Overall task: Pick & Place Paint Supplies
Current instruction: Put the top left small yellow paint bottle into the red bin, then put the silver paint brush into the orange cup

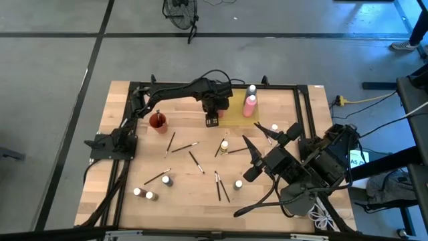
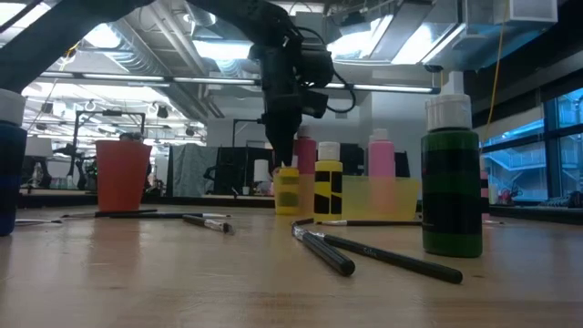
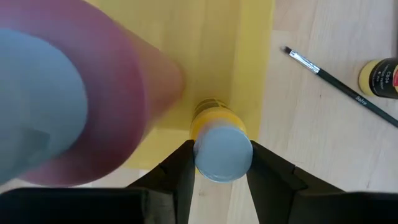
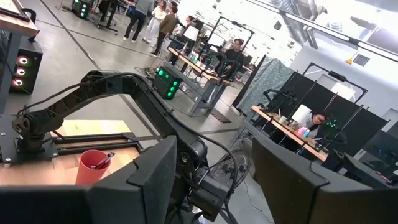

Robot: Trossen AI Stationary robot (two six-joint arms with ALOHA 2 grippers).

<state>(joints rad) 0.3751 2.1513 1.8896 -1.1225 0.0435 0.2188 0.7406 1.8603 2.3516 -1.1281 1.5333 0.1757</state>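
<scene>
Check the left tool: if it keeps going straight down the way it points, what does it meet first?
The left tool already straddles the yellow bottle's white cap. Straight on, its fingers would slide down the yellow bottle toward the edge of the yellow tray; depth is unclear.

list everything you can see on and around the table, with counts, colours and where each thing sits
yellow tray: one, far edge of table, centre
bottles in the tray: a pink one and a dark one with a white cap
yellow bottle: one, white cap, at the tray's near edge, between the left gripper's fingers
red cup: one, far left, a brush standing in it
loose small bottles: about seven, white-capped, scattered near and mid table, e.g.
green bottle: one, close to the low camera
paintbrushes: roughly ten, dark handles, spread over mid table, e.g.
people: several in the room behind, in the right wrist view
left gripper: at the tray, closed on the yellow bottle
right gripper: open, raised over the table's right side
</scene>
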